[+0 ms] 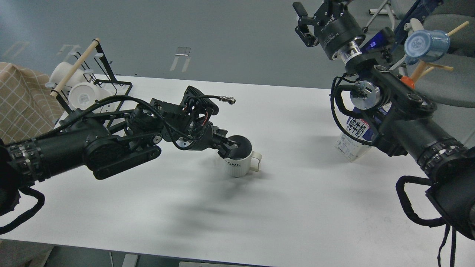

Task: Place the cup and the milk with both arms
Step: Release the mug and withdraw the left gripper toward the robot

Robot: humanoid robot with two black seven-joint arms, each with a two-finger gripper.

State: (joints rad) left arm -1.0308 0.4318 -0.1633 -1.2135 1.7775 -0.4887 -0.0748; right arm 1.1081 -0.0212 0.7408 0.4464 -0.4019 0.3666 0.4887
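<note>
The cup (238, 165), a white ribbed mug with "HOME" on it and a dark inside, stands near the middle of the white table (289, 207), handle to the right. My left gripper (229, 144) reaches in from the left and is shut on the cup's left rim, one finger inside and one outside. The milk (353, 139), a blue and white carton with black characters, stands at the right, mostly hidden behind my right arm; its cap is hidden. My right gripper (303, 22) is raised beyond the table's far edge, well above and left of the milk, open and empty.
A black wire rack (111, 83) with a wooden rod and plain white mugs (84, 95) stands at the back left. A wooden peg stand holds a blue plastic cup (426, 44) at the back right. A checked cloth (22, 100) lies off the table's left.
</note>
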